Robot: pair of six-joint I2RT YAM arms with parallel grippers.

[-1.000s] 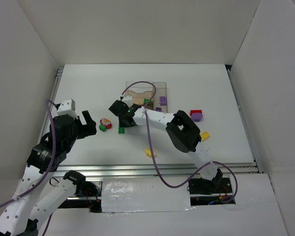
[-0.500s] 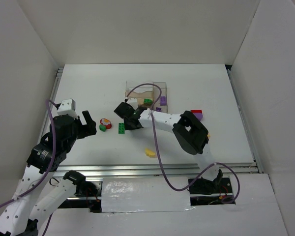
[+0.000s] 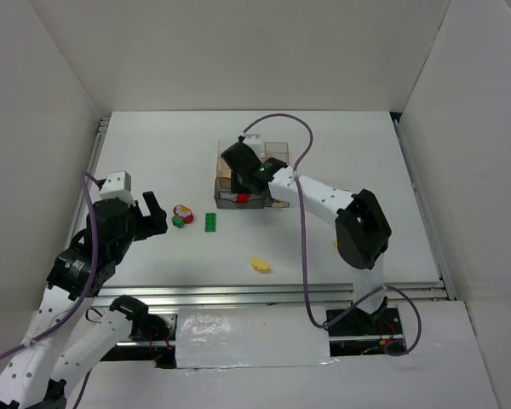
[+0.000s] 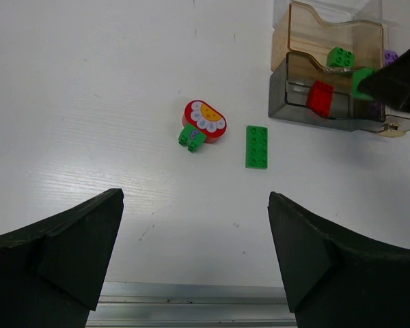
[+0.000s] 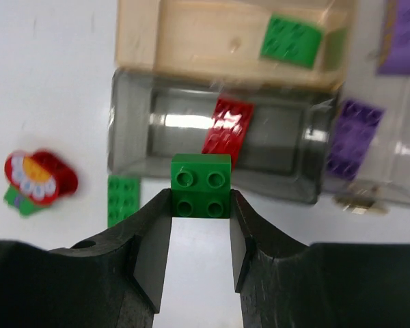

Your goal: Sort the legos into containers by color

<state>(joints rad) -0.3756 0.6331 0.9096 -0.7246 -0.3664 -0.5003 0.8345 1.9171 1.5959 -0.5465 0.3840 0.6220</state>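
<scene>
1. Right arm (image 3: pixel 324 198): reaches forward and to the left from its base, elbow bent near the table's right side, wrist tipped down over the tray (image 3: pixel 279 150).
2. Right gripper (image 5: pixel 201 205): clamps a green square brick (image 5: pixel 201 185), one finger on each side, studs facing the wrist camera.
3. Green square brick, position: hangs over the near wall of the tray's smoky compartment (image 5: pixel 133 126); height above the wall cannot be told.
4. Left arm (image 3: pixel 81 264): folds upward at the table's left side, well apart from the tray.
5. Left gripper (image 4: pixel 195 198): spread wide, holds nothing, hovers above bare table (image 3: pixel 366 153) short of the loose pieces.
6. Tray contents: red brick (image 5: pixel 227 131) in the smoky compartment; second green brick (image 5: pixel 291 39) in the tan compartment behind it; purple plate (image 5: pixel 352 137) in the narrow side compartment.
7. Loose on the table: green plate (image 4: pixel 257 146) just left of the tray; red flower piece (image 4: pixel 205 121) touching a small green bit further left; yellow piece (image 3: pixel 260 265) nearer the arms.
8. Hard to see: tray partly covered by the right gripper in the top view and cut off at the right edge of the left wrist view; another purple piece (image 5: pixel 403 41) cropped at the corner of the right wrist view, shape unclear.
</scene>
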